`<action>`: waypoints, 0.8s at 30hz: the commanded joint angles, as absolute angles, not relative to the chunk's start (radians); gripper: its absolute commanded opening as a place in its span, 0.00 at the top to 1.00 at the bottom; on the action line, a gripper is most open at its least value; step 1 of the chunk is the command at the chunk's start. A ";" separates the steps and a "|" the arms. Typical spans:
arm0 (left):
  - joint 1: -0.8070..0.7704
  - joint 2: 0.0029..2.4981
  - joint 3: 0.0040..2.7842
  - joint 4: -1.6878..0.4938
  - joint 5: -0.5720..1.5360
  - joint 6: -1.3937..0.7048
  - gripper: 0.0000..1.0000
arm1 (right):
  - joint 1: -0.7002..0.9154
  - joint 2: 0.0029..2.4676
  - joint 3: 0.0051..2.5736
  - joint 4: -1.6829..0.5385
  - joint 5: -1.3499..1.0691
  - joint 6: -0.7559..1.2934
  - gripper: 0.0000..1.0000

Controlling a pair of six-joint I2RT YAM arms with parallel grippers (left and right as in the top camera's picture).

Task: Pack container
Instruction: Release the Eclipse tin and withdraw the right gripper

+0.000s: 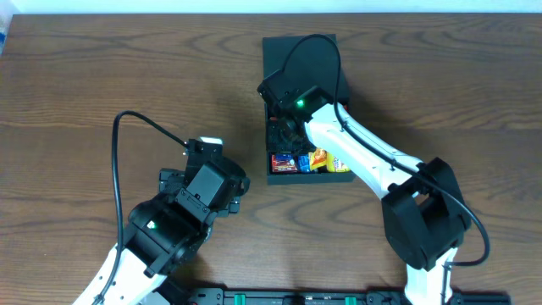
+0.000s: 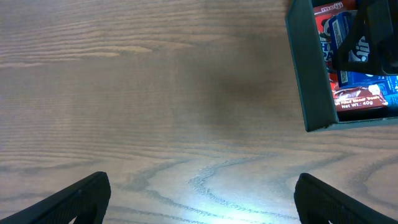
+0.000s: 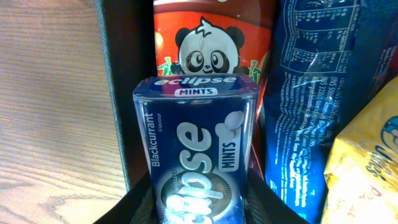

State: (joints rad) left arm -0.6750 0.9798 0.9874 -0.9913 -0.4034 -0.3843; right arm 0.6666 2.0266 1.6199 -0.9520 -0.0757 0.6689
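So the container (image 1: pixel 305 179) sat on the counter (image 1: pixel 102 76) a bit right of centre and toward the far side. Its long axis ran straight away from the robot, near end to far end. The flap lid (image 1: pixel 278 58) was open at the far end, so the hinge side pointed away from the arms and the open compartment sat at the end closer to them. The right claw (image 3: pixel 200 208) was reaching down inside, close to the container's left wall, and was clamped on a mints tin (image 3: pixel 196 143). You could see the dark fingers (image 3: pixel 140 208) hugging the tin's lower sides, and the tin stood upright in the wrist view with its label facing the camera. Right behind the tin was a red panda packet (image 3: pixel 211 43). A blue packet (image 3: pixel 311 87) sat beside that, and a yellow packet (image 3: pixel 367 168) poked in at the lower right corner. From overhead, the near end of the box showed red, blue and yellow wrappers lined up side by side across its width. The left claw (image 2: pixel 202 193) hung over the counter, well left of the container and nearer the robot. Its fingers were spread wide with nothing between them. Its wrist camera caught just the container's near left corner in the upper right, with the wall edge running away from the robot.
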 commanded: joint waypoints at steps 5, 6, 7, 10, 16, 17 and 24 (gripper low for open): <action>-0.672 0.981 0.983 -0.995 -0.418 -0.373 0.05 | 0.675 2.031 1.615 -0.957 -0.079 0.656 0.45; -0.672 0.981 0.983 -0.995 -0.418 -0.373 0.05 | 0.675 2.031 1.615 -0.960 -0.079 0.656 0.39; -0.672 0.981 0.983 -0.995 -0.418 -0.373 0.05 | 0.675 2.031 1.615 -0.961 -0.079 0.656 0.35; -0.672 0.981 0.983 -0.995 -0.418 -0.373 0.05 | 0.673 2.031 1.615 -0.960 -0.079 0.656 0.25; -0.672 0.981 0.983 -0.995 -0.418 -0.373 0.05 | 0.661 2.023 1.616 -0.958 -0.079 0.656 0.01; -0.672 0.981 0.983 -0.995 -0.418 -0.373 0.04 | 0.661 2.014 1.616 -0.957 -0.079 0.647 0.01; -0.672 0.981 0.983 -0.995 -0.418 -0.373 0.05 | 0.661 1.856 1.616 -0.961 -0.014 0.618 0.01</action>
